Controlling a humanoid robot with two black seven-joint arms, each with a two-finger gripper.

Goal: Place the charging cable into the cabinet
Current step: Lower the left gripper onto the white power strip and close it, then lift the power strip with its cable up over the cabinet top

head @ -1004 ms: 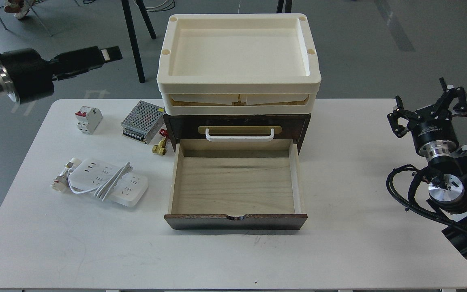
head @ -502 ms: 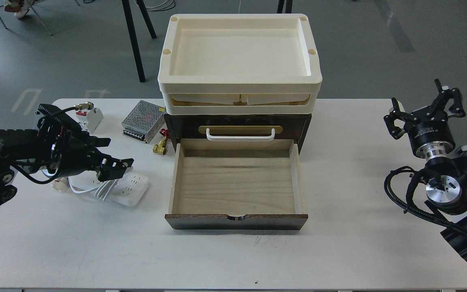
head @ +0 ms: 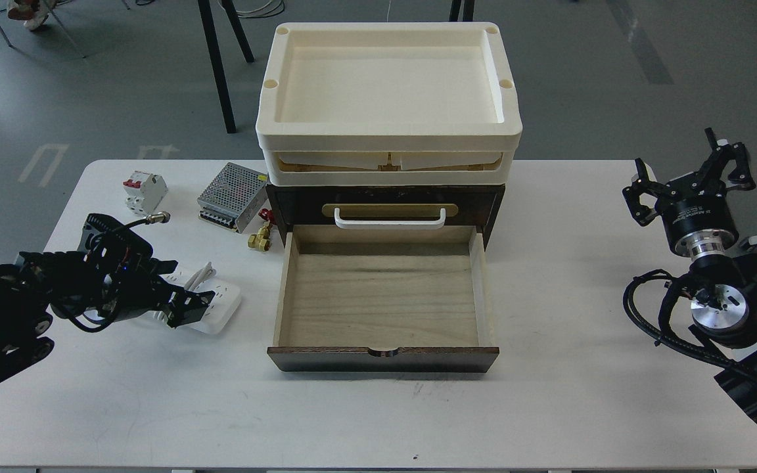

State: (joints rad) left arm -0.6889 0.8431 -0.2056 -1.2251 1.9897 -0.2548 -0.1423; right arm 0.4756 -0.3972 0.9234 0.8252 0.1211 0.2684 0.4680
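The charging cable (head: pixel 222 303), a white power strip with a bundled white cord, lies on the table left of the cabinet; my left arm hides most of it. My left gripper (head: pixel 180 297) is low over the strip, with its fingers apart on either side of it. The cabinet (head: pixel 385 197) is dark brown and has a cream tray top (head: pixel 388 131). Its light wood drawer (head: pixel 384 299) is pulled out and empty. My right gripper (head: pixel 688 179) is open and empty, raised near the table's right edge.
A perforated metal power supply box (head: pixel 232 196), a white-and-red circuit breaker (head: pixel 144 192) and a small brass valve (head: pixel 260 238) sit behind the strip. The white table (head: pixel 378 414) ends close to my right arm. Chair legs stand on the floor behind.
My left arm swung down from high at the left onto the power strip, then sank lower over it. The strip has not moved. The right gripper shifted only slightly.
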